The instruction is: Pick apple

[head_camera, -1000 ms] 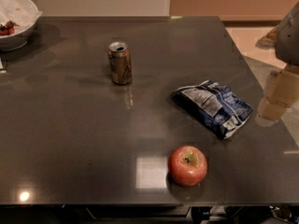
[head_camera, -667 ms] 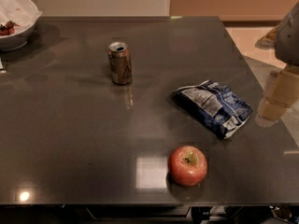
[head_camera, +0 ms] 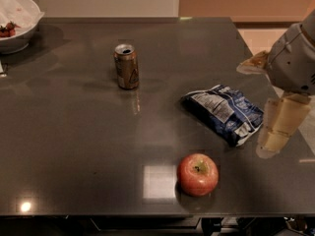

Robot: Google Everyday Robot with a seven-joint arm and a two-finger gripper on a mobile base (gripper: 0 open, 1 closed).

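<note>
The red apple [head_camera: 198,174], with a yellow-green patch around its stem, sits upright on the dark table [head_camera: 74,141] near the front edge, right of the middle. My gripper [head_camera: 276,127] hangs at the right edge of the view, over the table's right side. It is right of the apple and a little farther back, clear of it and just right of the chip bag. Nothing shows in it.
A blue chip bag [head_camera: 221,112] lies just behind and to the right of the apple. A brown open can [head_camera: 126,66] stands at mid-left. A white bowl [head_camera: 19,21] with dark-red berries sits at the far left corner.
My gripper has come down a little in the view, toward the front and slightly left. The apple, bag and can have not moved.
</note>
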